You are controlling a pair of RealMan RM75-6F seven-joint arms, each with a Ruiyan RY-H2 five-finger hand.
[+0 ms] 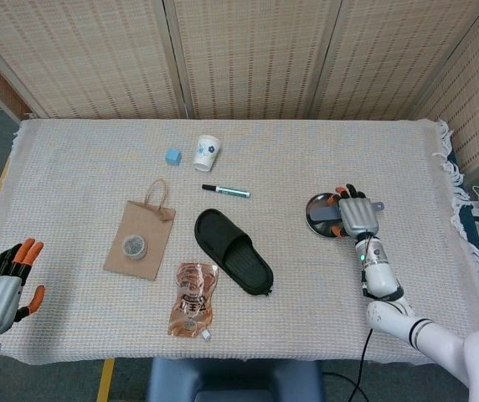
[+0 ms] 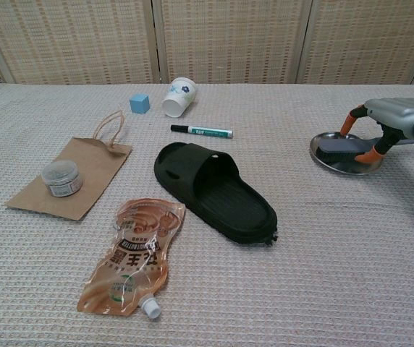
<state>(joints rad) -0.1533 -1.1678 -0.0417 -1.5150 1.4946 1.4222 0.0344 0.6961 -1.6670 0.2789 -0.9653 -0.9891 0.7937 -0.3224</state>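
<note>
My right hand (image 1: 355,216) is over the handle of a grey brush (image 1: 327,213) that lies across a round steel plate (image 1: 311,209) at the right of the table. In the chest view this right hand (image 2: 391,119) has its orange-tipped fingers (image 2: 348,116) spread on either side of the handle, right at the brush (image 2: 337,150) head and over the plate (image 2: 337,166). The handle is hidden under the hand, and no grip shows. My left hand (image 1: 1,285) hangs off the table's front left edge, fingers apart and holding nothing.
A black slipper (image 1: 233,251) lies mid-table, with an orange pouch (image 1: 193,297) in front of it. To the left a brown paper bag (image 1: 147,222) carries a small round tin (image 1: 132,246). Further back are a marker (image 1: 225,191), a paper cup (image 1: 207,152) and a blue cube (image 1: 173,156).
</note>
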